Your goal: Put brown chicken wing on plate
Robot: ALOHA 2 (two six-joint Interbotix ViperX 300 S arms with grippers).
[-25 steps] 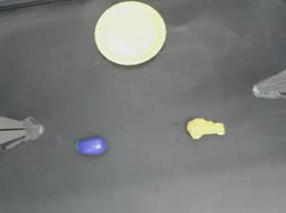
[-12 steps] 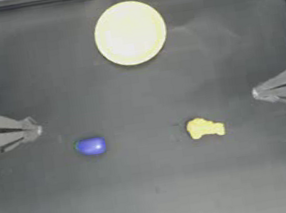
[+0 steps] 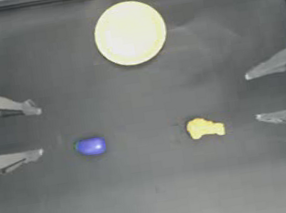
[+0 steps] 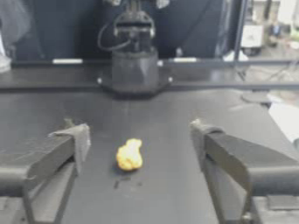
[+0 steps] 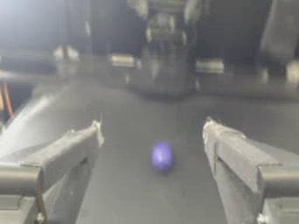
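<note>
Lying on the dark worktop point(image 3: 155, 187), right of centre: small lumpy yellow-orange brown chicken wing point(image 3: 205, 128), well apart from the large round pale yellow plate point(image 3: 130, 32) near the far edge. Resting left of the wing, with a clear gap between: small rounded blue object point(image 3: 91, 146). Parked at the left edge: left gripper point(image 3: 36, 130), jaws spread wide, holding nothing. Parked at the right edge: right gripper point(image 3: 254, 97), jaws likewise wide apart and empty, nearest the wing but not touching it.
</note>
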